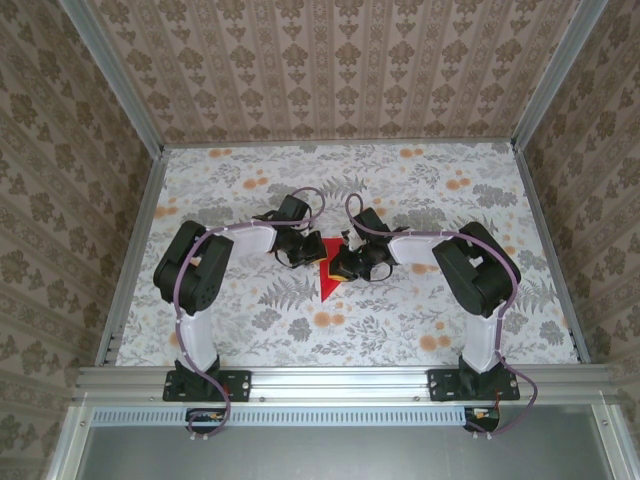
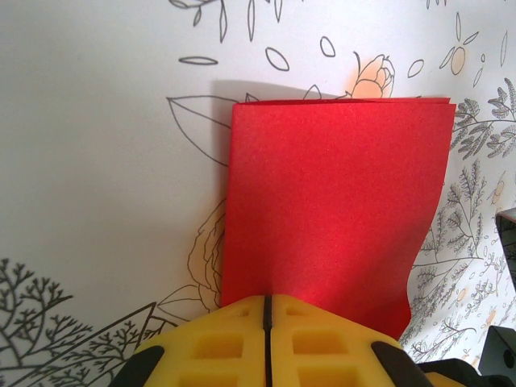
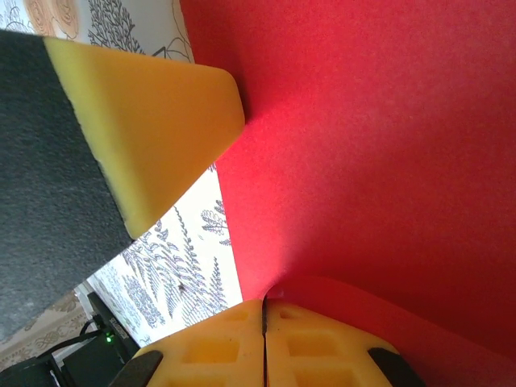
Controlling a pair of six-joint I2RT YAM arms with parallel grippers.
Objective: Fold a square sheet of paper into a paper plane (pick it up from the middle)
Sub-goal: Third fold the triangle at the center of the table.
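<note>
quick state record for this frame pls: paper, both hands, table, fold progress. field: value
paper: bright red folded sheet of paper, layers showing at its far edge, lying between the two hands at mid-table
left hand: shut, yellow pads closed on the paper's near edge
right hand: shut, the paper's edge curling into its yellow pads
table: white floral-print table top, paper partly lifted off it
fold progress: folded over, not yet a dart shape

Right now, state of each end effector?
Left end effector: closed, pinching the red paper.
Right end effector: closed, pinching the same paper.
</note>
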